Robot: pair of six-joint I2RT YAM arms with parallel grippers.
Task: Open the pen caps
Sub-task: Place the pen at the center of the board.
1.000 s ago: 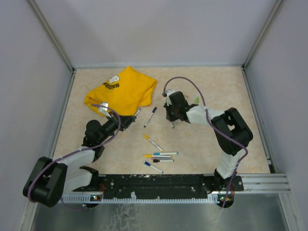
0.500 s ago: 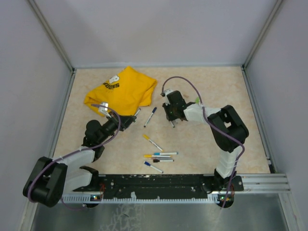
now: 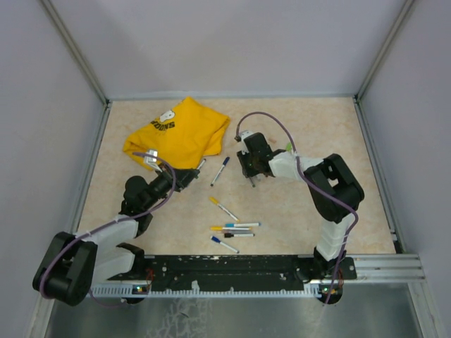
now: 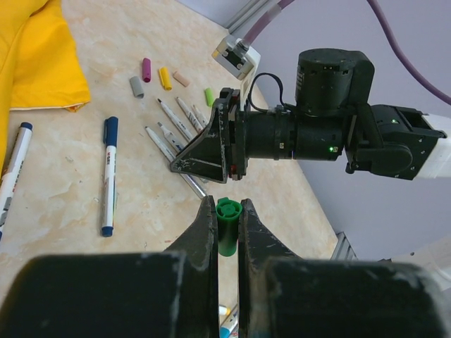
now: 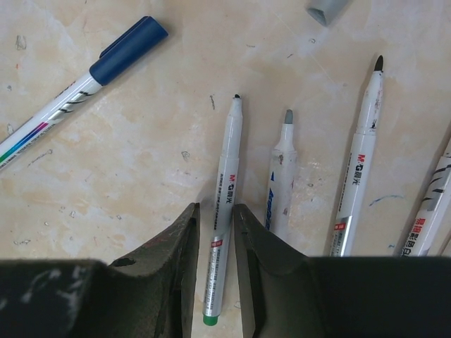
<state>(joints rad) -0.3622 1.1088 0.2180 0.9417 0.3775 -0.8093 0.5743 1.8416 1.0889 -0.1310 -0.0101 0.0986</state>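
My left gripper is shut on a stubby green pen cap, held above the table left of centre. My right gripper stands low over the table with its jaws a little apart. A bare pen with a green end lies on the table between them, with a gap showing on its left side. Beside it lie other uncapped pens. Loose pen caps, grey, purple, yellow and light green, lie beyond them. A blue-capped pen lies to the left.
A crumpled yellow T-shirt lies at the back left. More capped pens lie in a cluster near the front middle, one with a yellow cap a little behind them. Metal rails and walls border the table.
My right gripper's jaws have parted and let go of the green-ended pen, which now lies on the table. The right arm shifted slightly left. The left arm has stayed put.
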